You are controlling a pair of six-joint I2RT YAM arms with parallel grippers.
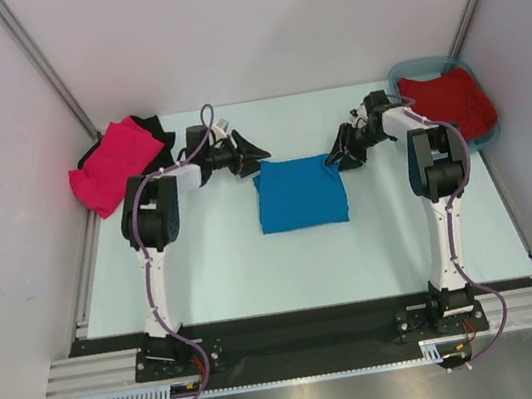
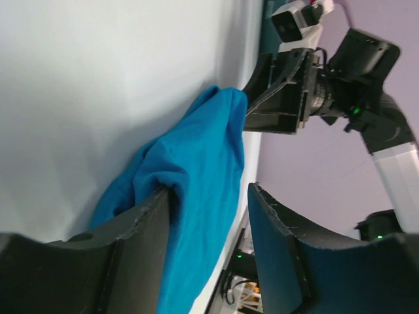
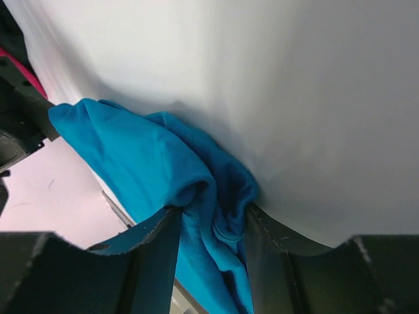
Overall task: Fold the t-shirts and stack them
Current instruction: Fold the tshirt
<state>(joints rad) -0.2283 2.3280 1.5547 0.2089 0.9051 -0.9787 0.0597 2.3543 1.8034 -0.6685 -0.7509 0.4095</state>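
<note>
The blue t-shirt [image 1: 300, 194] lies as a rough square at the middle of the table [image 1: 216, 268]. Both arms reach forward and bend inward so that each gripper meets one of its far corners, where a hold would let that edge be drawn over for a fold. The right gripper [image 1: 337, 160] is part open around bunched cloth at the far-right corner. The left gripper [image 1: 260, 160] is part open at the far-left corner, and one finger's contact is unclear.

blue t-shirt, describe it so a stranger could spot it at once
On the pale table, look to the middle. The blue t-shirt lies there folded into a rough square, its far corners at the left gripper and right gripper. It is the only blue cloth: the pink shirt sits far left, the red shirt in the teal tub.
</note>
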